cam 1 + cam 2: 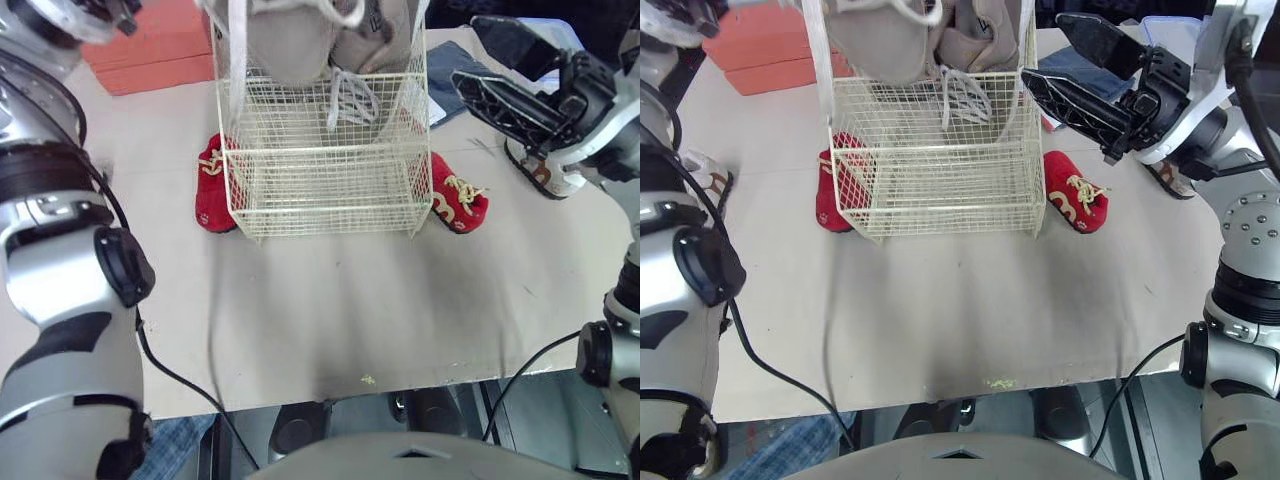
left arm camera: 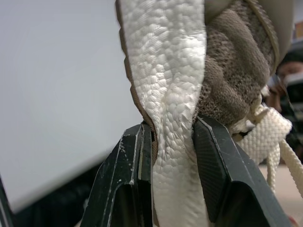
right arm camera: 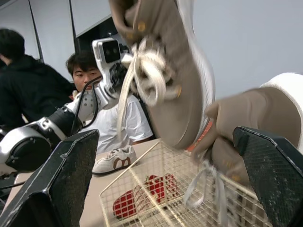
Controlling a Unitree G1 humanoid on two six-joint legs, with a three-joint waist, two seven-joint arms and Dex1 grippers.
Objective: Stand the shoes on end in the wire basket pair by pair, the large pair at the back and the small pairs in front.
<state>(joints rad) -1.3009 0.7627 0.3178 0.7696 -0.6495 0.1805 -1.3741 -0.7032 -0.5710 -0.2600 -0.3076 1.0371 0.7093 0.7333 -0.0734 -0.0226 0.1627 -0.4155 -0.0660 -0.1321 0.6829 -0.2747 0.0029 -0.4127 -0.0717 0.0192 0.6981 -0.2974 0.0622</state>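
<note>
The wire basket (image 1: 325,185) stands at the table's far middle. My left gripper (image 2: 173,127) is shut on the white sole of a large taupe shoe (image 1: 285,40), which hangs over the basket's back part with its laces dangling. A second large taupe shoe (image 1: 385,35) stands beside it at the back right of the basket. One small red shoe (image 1: 212,185) lies against the basket's left side and another red shoe (image 1: 455,200) against its right. My right gripper (image 1: 465,52) hovers open just right of the basket, holding nothing.
A small white-and-brown shoe (image 1: 540,172) lies on the table under my right arm, and another white shoe (image 1: 702,172) lies far left. An orange box (image 1: 150,45) sits at the back left and a dark blue item (image 1: 460,70) at the back right. People (image 3: 90,75) sit beyond the table.
</note>
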